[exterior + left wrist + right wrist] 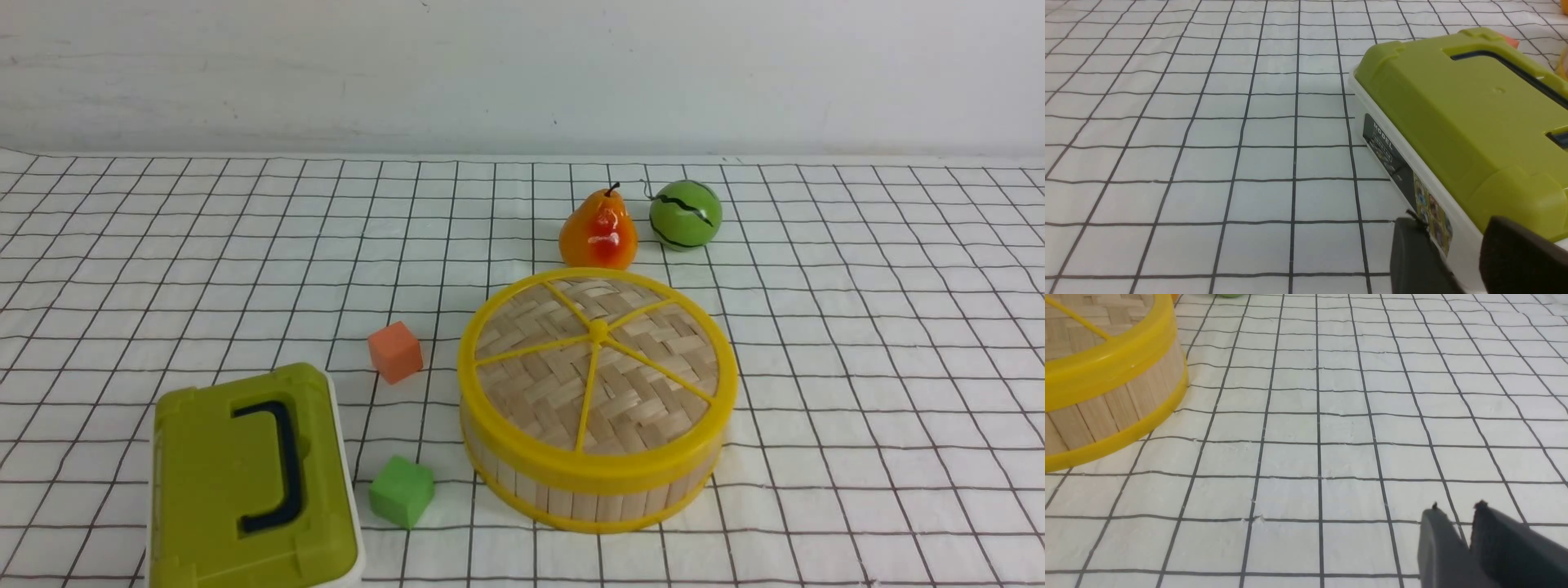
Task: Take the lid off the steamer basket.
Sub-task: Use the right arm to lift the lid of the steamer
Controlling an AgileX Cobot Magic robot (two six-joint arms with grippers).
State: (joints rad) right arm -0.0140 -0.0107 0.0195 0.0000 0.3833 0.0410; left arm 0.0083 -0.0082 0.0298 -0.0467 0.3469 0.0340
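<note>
The left pincer stands with its fingers apart, the green box visible beyond them. The right pincer shows its fingers slightly apart, with a narrow gap between the tips and nothing gripped. The box, dark handle on top, sits on the worktop at the front left. Between it and the steamer basket lie two blocks — an orange one and, nearer the camera, a green one. The basket is located near the middle, its lid seated flat on top, centre knob upward. Behind it stands an orange-red pear, stem up; a green striped ball rests just beside the pear, to its right.
</note>
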